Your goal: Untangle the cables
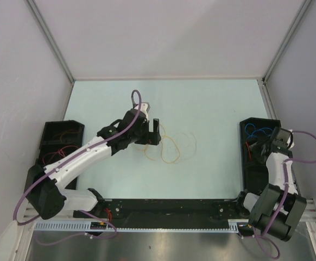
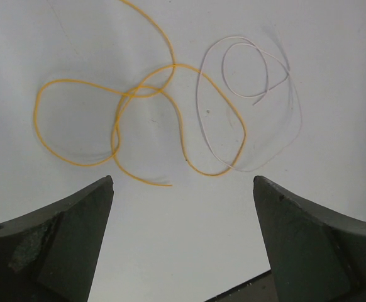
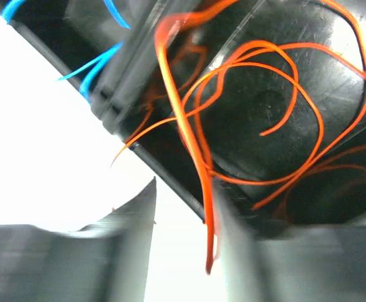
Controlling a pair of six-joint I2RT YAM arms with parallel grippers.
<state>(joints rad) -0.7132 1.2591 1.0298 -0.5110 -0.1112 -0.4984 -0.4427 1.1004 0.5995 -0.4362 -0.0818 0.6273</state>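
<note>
A curly orange cable (image 2: 136,93) and a white cable (image 2: 198,94) lie looped across each other on the table, just ahead of my left gripper (image 2: 183,182). That gripper is open and holds nothing. From above, the orange cable (image 1: 169,148) and the pale cable (image 1: 189,142) sit right of the left gripper (image 1: 155,131). My right gripper (image 1: 260,143) hovers over the right black tray (image 1: 254,168). Its blurred jaws (image 3: 186,189) stand apart, and a loose orange cable end (image 3: 205,207) hangs beside the right finger. More orange cables (image 3: 309,107) lie in the tray.
Blue cables (image 3: 101,63) fill the tray's neighbouring compartment (image 1: 258,130). A second black tray (image 1: 60,144) with red wires stands at the table's left edge. White walls close in the table on three sides. A black rail (image 1: 169,209) runs along the near edge.
</note>
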